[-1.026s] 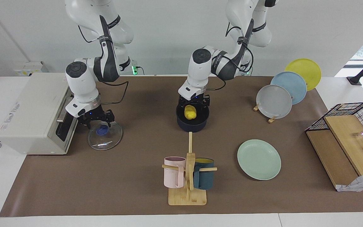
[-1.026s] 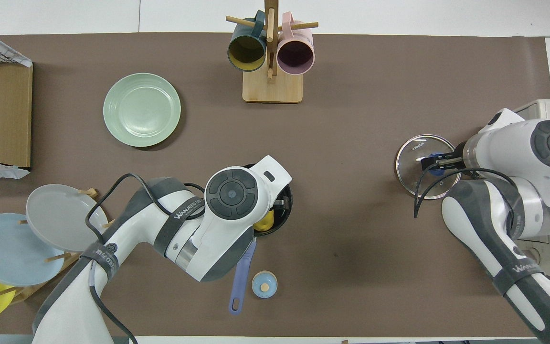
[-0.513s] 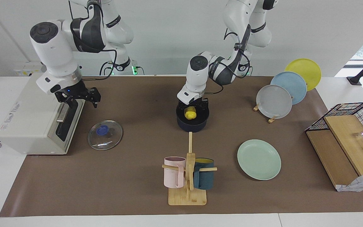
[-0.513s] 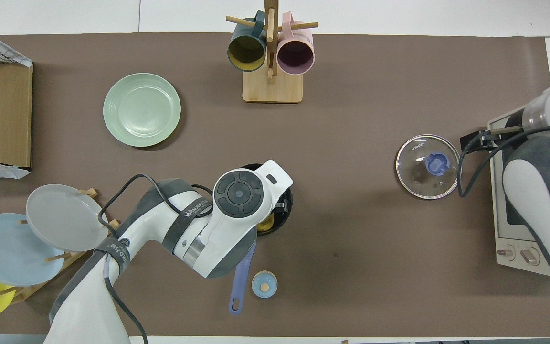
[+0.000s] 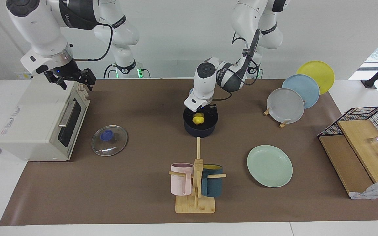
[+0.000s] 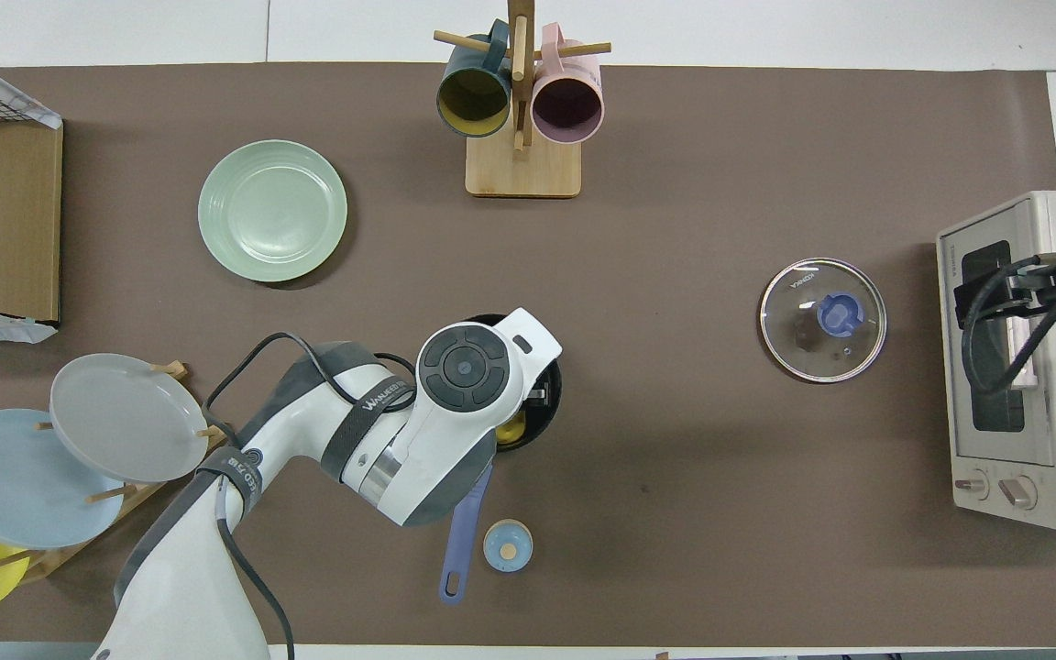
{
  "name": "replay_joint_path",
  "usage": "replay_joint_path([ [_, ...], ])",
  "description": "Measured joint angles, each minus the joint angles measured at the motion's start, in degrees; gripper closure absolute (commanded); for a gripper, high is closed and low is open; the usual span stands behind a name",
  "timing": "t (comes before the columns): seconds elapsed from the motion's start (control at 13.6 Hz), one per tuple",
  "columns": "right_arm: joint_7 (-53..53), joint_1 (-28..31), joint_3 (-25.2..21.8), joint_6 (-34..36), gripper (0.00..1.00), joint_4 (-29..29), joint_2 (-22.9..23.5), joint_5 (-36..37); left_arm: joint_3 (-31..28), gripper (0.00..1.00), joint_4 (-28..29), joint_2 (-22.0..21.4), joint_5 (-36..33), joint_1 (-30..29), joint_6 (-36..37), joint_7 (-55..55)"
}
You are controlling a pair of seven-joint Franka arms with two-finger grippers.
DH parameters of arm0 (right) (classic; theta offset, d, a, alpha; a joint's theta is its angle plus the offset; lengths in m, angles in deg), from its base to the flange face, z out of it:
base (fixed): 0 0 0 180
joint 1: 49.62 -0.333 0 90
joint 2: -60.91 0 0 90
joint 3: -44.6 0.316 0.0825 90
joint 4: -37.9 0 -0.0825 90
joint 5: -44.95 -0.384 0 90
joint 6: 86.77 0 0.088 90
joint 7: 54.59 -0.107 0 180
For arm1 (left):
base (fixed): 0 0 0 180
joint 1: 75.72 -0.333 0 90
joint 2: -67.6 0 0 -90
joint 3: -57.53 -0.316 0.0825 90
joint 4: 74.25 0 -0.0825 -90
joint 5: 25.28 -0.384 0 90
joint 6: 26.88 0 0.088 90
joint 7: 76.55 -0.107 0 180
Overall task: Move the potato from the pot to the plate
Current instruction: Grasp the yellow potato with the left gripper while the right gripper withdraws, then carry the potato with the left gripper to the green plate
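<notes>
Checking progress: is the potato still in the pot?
In: the potato sits inside the pot; the plate holds nothing.

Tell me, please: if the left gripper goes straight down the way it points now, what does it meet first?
The potato. The left gripper points down into the pot, right over it. Whether its fingers already touch the potato cannot be told.
</notes>
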Motion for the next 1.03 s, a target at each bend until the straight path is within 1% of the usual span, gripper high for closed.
replay_joint_path([
  [0.07,0.0,-2.0,-2.3,0.2,0.0,0.0,-0.4,0.0,0.0,0.93,0.0,0.0,0.0,0.0,0.0,0.0],
  [0.15,0.0,-4.3,-4.7,0.3,0.0,-0.1,-0.8,0.0,0.0,1.0,0.0,0.0,0.0,0.0,0.0,0.0],
  [0.22,0.0,-6.3,-6.8,-0.3,0.0,-0.2,-1.2,0.0,-0.1,1.0,-0.1,0.0,0.0,0.0,-0.1,0.0],
  [0.37,0.0,-7.8,-8.1,-2.5,0.0,-0.4,-1.3,0.0,-0.1,1.0,-0.1,0.0,0.0,0.0,-0.2,0.0],
  [0.59,-0.2,-6.9,-8.6,-2.8,0.0,-0.7,-1.3,-0.6,-0.3,1.0,-0.4,-0.1,0.0,0.0,-0.3,0.3],
  [0.73,-0.2,-6.2,-8.9,-2.8,0.0,-0.7,-1.3,-1.4,-0.4,1.0,-1.7,-0.5,0.0,0.0,0.3,0.7],
  [0.81,-0.2,-6.0,-9.0,-2.9,0.0,-0.7,-1.3,-2.1,-0.5,1.0,-3.0,-1.1,0.0,-0.1,1.9,0.9],
  [1.03,-0.2,-6.0,-9.0,-3.6,0.0,-0.6,-1.4,-3.1,-1.1,1.0,-9.6,-2.9,0.8,-1.1,10.7,1.1],
])
